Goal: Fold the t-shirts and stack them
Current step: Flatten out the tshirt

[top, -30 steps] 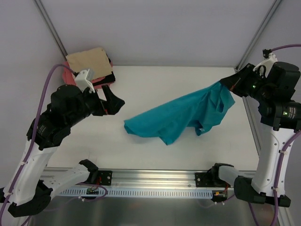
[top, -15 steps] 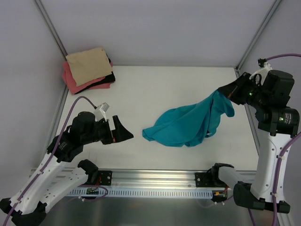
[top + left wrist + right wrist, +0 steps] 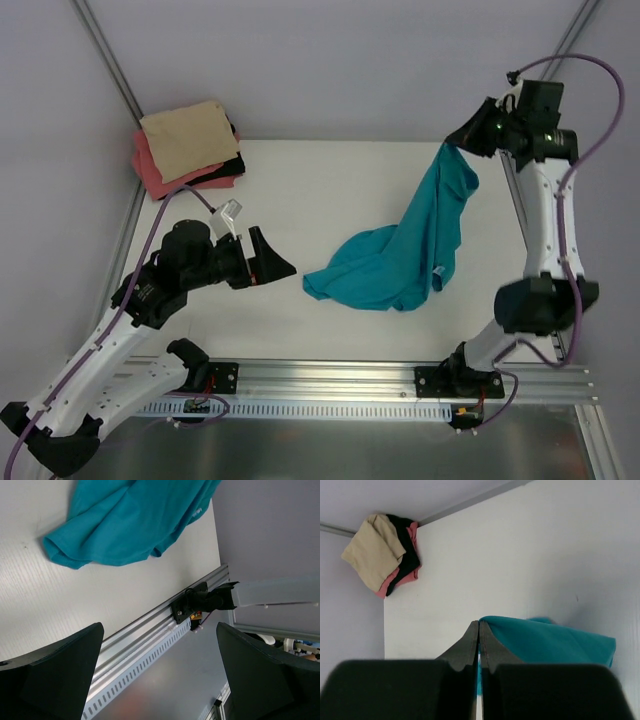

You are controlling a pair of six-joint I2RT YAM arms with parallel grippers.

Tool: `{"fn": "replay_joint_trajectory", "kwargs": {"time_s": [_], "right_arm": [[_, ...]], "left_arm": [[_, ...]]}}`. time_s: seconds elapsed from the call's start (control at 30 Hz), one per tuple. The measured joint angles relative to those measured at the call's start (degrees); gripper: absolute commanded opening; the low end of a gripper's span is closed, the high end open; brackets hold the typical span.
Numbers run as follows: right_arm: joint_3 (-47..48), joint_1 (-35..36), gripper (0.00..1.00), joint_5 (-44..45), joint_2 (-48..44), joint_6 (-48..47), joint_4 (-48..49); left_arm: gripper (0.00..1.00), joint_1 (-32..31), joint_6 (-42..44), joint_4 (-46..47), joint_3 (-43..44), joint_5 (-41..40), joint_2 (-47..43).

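Note:
The teal t-shirt (image 3: 405,250) hangs from my right gripper (image 3: 452,143), which is shut on its top edge high at the back right; its lower part lies crumpled on the white table. In the right wrist view the closed fingers (image 3: 470,645) pinch teal cloth (image 3: 555,642). My left gripper (image 3: 272,264) stands open, just left of the shirt's low edge and apart from it; its wrist view shows the shirt (image 3: 125,525) ahead. A folded tan-beige tee (image 3: 188,138) lies on a coral-pink one (image 3: 152,172) at the back left corner.
A dark garment (image 3: 226,166) shows between the stacked tees. The aluminium rail (image 3: 330,380) runs along the near table edge. Frame posts rise at the back left (image 3: 110,60) and back right (image 3: 560,45). White walls enclose the table.
My right gripper has moved the teal shirt down and back, stretching it into a hanging column. My left arm came down from the stack and now hovers well above the table near the shirt's left edge.

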Motion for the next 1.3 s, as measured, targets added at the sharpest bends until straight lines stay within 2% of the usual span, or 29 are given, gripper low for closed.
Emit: {"fn": "replay_joint_trajectory", "kwargs": {"time_s": [0.03,0.07,0.1,0.2,0.27,0.3,0.47,0.57,0.67,0.8,0.9,1.0,1.1,1.3], "right_arm": [[4.6,0.0,0.0,0.0,5.7,0.0,1.1],[9.6,0.0,0.6,0.0,11.0,0.0,1.9],[17.6,0.0,0.99,0.0,18.4,0.3,1.8],[38.4,-0.4,0.99,0.8,36.3,0.6,5.5],[40.1,-1.1,1.0,1.1,39.7,1.0,6.4],[37.1,-1.6,1.0,1.2,39.6,1.2,7.4],[6.3,-3.6,0.99,1.7,22.5,1.1,12.0],[-6.8,-3.7,0.99,1.6,10.6,0.9,14.4],[-18.7,-3.3,0.99,1.6,-4.4,0.9,15.8],[-24.7,-2.8,0.99,1.6,-17.2,0.9,16.5],[-27.0,-2.3,0.99,1.8,-21.0,0.9,16.4],[-29.4,-2.2,0.99,2.8,-23.0,0.6,14.3],[-31.9,-2.2,1.0,3.8,-25.4,0.4,11.8],[-33.9,-2.2,1.0,4.2,-30.1,0.4,8.0]], "left_arm": [[0.99,-0.2,-0.3,0.3,0.2,-0.2,0.2],[0.99,-0.2,-0.6,0.4,0.4,-0.3,0.5],[0.99,-0.5,-1.1,0.5,0.6,-0.7,0.8],[0.99,-1.3,-2.0,1.0,1.2,-2.1,1.6],[0.99,-2.1,-2.4,1.9,1.7,-3.0,3.2],[0.99,-2.6,-2.6,2.7,1.9,-3.2,4.2],[0.99,-6.7,-2.8,9.6,2.8,-3.7,14.3],[0.99,-11.1,-2.3,14.3,6.5,-4.4,26.4],[0.99,-15.5,-0.5,16.3,14.5,-4.8,41.5],[0.99,-20.3,4.2,15.8,30.4,-5.9,60.4],[0.99,-23.4,9.0,11.6,40.8,-8.5,69.7],[0.97,-26.3,14.6,7.1,50.4,-14.4,76.6],[0.95,-28.3,19.4,3.5,54.2,-20.5,79.2],[0.95,-30.1,25.2,-0.7,52.6,-32.7,79.5]]}}
